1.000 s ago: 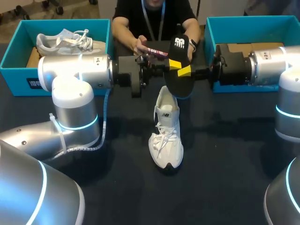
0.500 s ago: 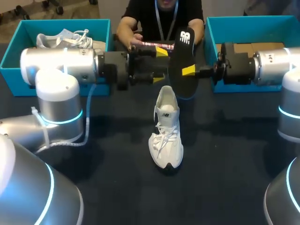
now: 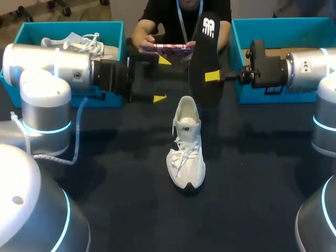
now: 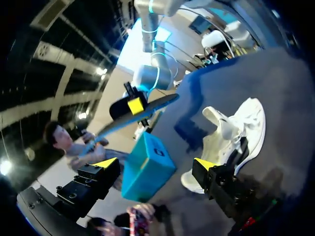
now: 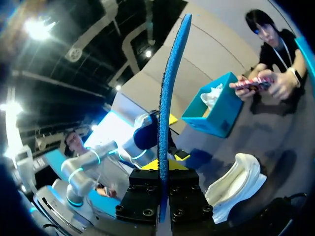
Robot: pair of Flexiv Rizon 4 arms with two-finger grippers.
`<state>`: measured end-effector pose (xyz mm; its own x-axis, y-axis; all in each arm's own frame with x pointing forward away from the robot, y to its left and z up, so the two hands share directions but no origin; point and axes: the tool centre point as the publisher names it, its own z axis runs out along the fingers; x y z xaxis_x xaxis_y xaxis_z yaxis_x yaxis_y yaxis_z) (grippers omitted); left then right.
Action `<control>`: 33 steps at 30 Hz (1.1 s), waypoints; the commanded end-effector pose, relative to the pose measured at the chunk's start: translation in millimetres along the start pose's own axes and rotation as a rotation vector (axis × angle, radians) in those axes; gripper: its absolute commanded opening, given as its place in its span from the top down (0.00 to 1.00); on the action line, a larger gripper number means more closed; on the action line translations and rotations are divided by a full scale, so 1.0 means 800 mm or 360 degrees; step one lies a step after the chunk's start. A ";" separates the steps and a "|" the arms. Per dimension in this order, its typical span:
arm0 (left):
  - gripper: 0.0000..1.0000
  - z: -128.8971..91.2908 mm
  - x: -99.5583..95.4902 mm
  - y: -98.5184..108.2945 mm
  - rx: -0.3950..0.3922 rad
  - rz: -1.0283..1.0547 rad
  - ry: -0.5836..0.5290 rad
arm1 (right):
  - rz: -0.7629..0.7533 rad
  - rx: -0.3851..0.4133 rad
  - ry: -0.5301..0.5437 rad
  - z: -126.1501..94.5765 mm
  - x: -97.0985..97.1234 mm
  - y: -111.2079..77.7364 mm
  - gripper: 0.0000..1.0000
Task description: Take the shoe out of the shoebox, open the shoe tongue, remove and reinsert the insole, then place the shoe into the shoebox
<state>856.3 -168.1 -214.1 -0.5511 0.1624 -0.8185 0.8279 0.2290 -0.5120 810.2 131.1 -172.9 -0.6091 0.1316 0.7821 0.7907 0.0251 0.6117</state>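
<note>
Insole: clamped in right gripper, standing on end over heel of shoe, toe pointing down; left gripper beside it, fingers apart, empty.

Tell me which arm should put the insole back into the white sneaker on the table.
Right. The right hand is shut on the insole and holds it upright close to the heel of the sneaker. The left hand is open and empty, off to the side.

Silver left arm, right arm: cyan rings, black wrists, yellow fingertips.
</note>
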 end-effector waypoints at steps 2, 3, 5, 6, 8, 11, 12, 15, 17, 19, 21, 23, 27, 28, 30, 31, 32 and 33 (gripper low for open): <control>0.00 0.006 0.021 0.001 -0.0150 -0.0483 0.0125 | -0.0155 0.0106 0.0032 0.006 0.004 0.009 1.00; 0.00 0.008 0.026 0.003 -0.0177 -0.0536 0.0127 | -0.0191 0.0136 0.0045 0.009 0.006 0.011 1.00; 0.00 0.010 0.036 0.006 -0.0195 -0.0588 0.0144 | -0.0271 0.0190 0.0067 0.013 0.007 0.013 1.00; 0.00 0.011 0.041 0.008 -0.0225 -0.0607 0.0159 | -0.0305 0.0211 0.0095 0.014 0.007 0.014 1.00; 0.00 0.012 0.050 0.014 -0.0258 -0.0666 0.0174 | -0.0405 0.0247 0.0161 0.016 0.008 0.014 1.00; 0.00 0.012 0.057 0.024 -0.0327 -0.0745 0.0183 | -0.0491 0.0284 0.0230 0.019 0.011 0.015 1.00; 0.00 0.012 0.058 0.027 -0.0359 -0.0739 0.0191 | -0.0491 0.0284 0.0230 0.019 0.011 0.015 1.00; 0.00 0.012 0.058 0.027 -0.0359 -0.0739 0.0191 | -0.0491 0.0284 0.0230 0.019 0.011 0.015 1.00; 0.00 0.012 0.058 0.027 -0.0359 -0.0739 0.0191 | -0.0491 0.0284 0.0230 0.019 0.011 0.015 1.00; 0.00 0.012 0.058 0.027 -0.0359 -0.0739 0.0191 | -0.0491 0.0284 0.0230 0.019 0.011 0.015 1.00; 0.00 0.012 0.058 0.027 -0.0359 -0.0739 0.0191 | -0.0491 0.0284 0.0230 0.019 0.011 0.015 1.00; 0.00 0.012 0.058 0.027 -0.0359 -0.0739 0.0191 | -0.0491 0.0284 0.0230 0.019 0.011 0.015 1.00; 0.00 0.012 0.058 0.027 -0.0359 -0.0739 0.0191 | -0.0491 0.0284 0.0230 0.019 0.011 0.015 1.00; 0.00 0.012 0.058 0.027 -0.0359 -0.0739 0.0191 | -0.0491 0.0284 0.0230 0.019 0.011 0.015 1.00; 0.00 0.010 0.060 0.028 -0.0375 -0.0773 0.0240 | -0.0491 0.0284 0.0230 0.019 0.011 0.015 1.00; 0.00 0.009 0.062 0.030 -0.0353 -0.0797 0.0270 | -0.0491 0.0284 0.0230 0.019 0.011 0.015 1.00; 0.00 0.007 0.064 0.033 -0.0363 -0.0831 0.0287 | -0.0491 0.0284 0.0230 0.019 0.011 0.015 1.00; 0.00 0.005 0.065 0.037 -0.0369 -0.0853 0.0305 | -0.0532 0.0265 0.0229 0.020 0.004 0.013 1.00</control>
<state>844.5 -162.1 -275.5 -0.9015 0.1020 -0.4205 0.4107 0.5078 -0.7573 816.2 146.5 -161.2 -0.8149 -0.0506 0.5774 0.5556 0.2151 0.8031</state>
